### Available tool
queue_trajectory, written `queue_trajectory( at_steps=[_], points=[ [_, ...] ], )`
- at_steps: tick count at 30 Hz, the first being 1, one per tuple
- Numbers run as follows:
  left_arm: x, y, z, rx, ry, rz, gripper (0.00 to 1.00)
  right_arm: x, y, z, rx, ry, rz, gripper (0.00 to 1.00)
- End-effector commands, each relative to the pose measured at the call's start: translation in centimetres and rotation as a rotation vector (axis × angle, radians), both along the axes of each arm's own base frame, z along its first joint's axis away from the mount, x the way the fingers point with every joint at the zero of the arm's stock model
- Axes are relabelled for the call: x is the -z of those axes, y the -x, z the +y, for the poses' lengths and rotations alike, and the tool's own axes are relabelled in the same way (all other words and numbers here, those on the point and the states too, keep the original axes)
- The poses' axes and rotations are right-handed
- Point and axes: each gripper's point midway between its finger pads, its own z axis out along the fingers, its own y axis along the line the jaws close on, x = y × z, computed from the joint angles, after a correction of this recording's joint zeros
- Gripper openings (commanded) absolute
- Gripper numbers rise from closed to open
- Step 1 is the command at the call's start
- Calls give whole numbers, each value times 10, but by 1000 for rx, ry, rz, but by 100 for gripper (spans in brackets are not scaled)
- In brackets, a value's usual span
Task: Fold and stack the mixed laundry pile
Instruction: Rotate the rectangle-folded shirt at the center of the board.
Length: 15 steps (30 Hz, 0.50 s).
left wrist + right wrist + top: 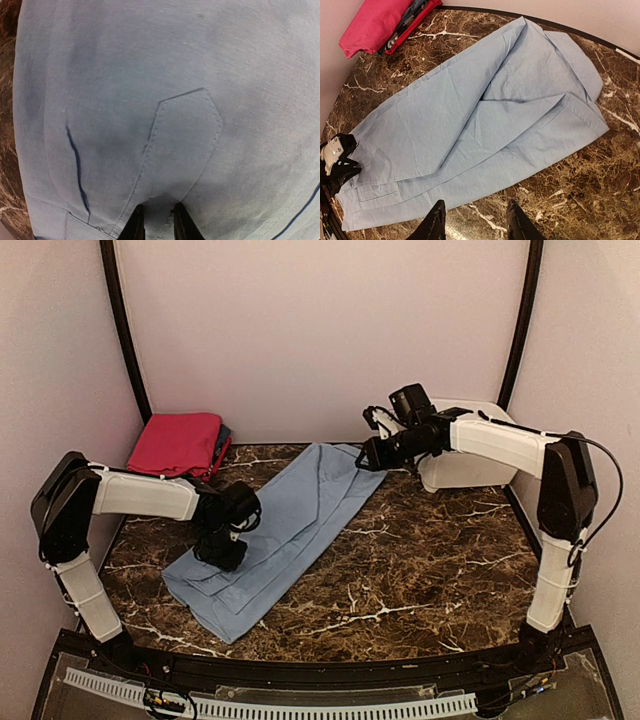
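A pale blue long-sleeved shirt lies flat and partly folded, running diagonally across the marble table. My left gripper presses down on its near left end by a sleeve placket. Its fingers are drawn close with a pinch of the cloth bunched between them. My right gripper hangs open above the far right end of the shirt, with only marble showing between its fingertips. A folded magenta-pink piece lies on top of darker pieces at the back left corner.
A white plastic tub stands at the back right, behind the right arm. The folded stack sits against the back left wall. Curved walls close in the table on three sides. Bare marble lies right of the shirt.
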Motion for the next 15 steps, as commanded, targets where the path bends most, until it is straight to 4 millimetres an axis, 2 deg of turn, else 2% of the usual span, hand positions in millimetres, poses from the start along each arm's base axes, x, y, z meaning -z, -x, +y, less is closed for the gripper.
queue_trajectory(
  at_steps=[1, 2, 3, 5, 6, 7, 8, 9, 11, 13, 14, 15],
  points=[
    [24, 40, -31, 74, -2, 181, 18, -3, 16, -8, 2, -18, -4, 38],
    [23, 47, -51, 80, 43, 194, 18, -3, 20, -10, 2, -17, -4, 38],
    [26, 50, -60, 77, 55, 201, 17, 0, 23, -13, 5, -12, 1, 38],
    [23, 60, -103, 43, 154, 216, 14, 3, 28, -19, 12, -1, 8, 39],
    [21, 65, -117, 36, 194, 237, 14, 7, 30, -22, 15, 7, 13, 39],
    [18, 68, -139, 31, 237, 233, 16, 10, 32, -25, 18, 12, 17, 39],
    [15, 72, -152, 29, 267, 243, 17, 13, 34, -28, 22, 18, 21, 39],
    [6, 74, -173, 33, 314, 227, 19, 19, 37, -30, 23, 27, 30, 39],
    [-12, 77, -199, 50, 388, 203, 22, 23, 40, -32, 22, 34, 36, 39],
    [-36, 72, -211, 63, 450, 160, 24, 28, 43, -34, 20, 40, 47, 39],
    [-54, 68, -212, 72, 481, 117, 27, 30, 46, -34, 15, 37, 53, 39],
    [-61, 63, -210, 78, 490, 89, 28, 33, 50, -34, 8, 29, 63, 39]
  ],
)
